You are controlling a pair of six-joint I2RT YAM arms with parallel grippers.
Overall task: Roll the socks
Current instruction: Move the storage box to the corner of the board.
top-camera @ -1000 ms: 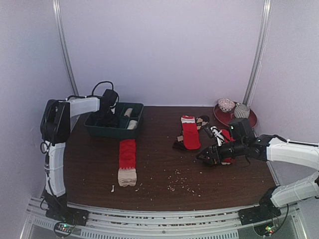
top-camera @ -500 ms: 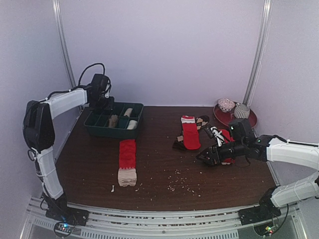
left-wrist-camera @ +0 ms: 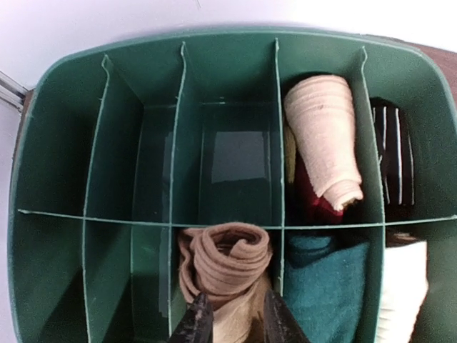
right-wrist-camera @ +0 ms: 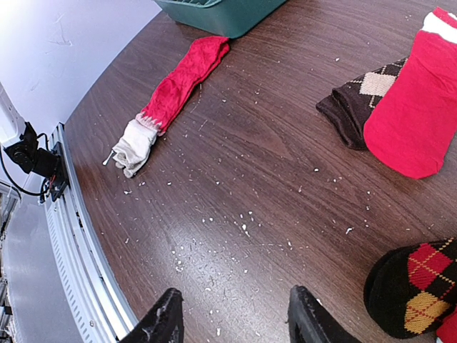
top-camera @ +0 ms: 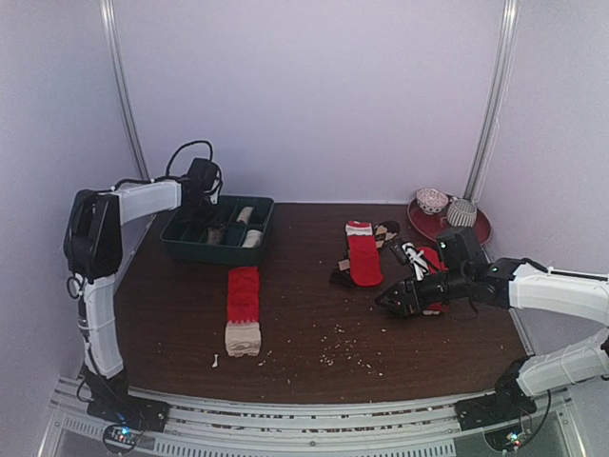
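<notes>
The left gripper (left-wrist-camera: 234, 316) poised over a rolled tan sock (left-wrist-camera: 225, 259) stowed at six o'clock in the green tray (left-wrist-camera: 43, 143), grip unclear; the right gripper (right-wrist-camera: 234, 307), released and empty, hovers ready for loose socks (right-wrist-camera: 414, 121) at two o'clock.

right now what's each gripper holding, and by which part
Right gripper: nothing, open. Left gripper straddles the near end of the rolled tan ribbed sock; hold unclear.

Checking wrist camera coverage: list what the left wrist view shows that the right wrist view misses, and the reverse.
Left wrist only: inside the green tray, a rolled tan sock by the left end effector and a rolled cream sock. Right wrist only: a cream-ended red sock, a brown diamond sock, the right end effector. Both: the tray, just its corner from the right.
</notes>
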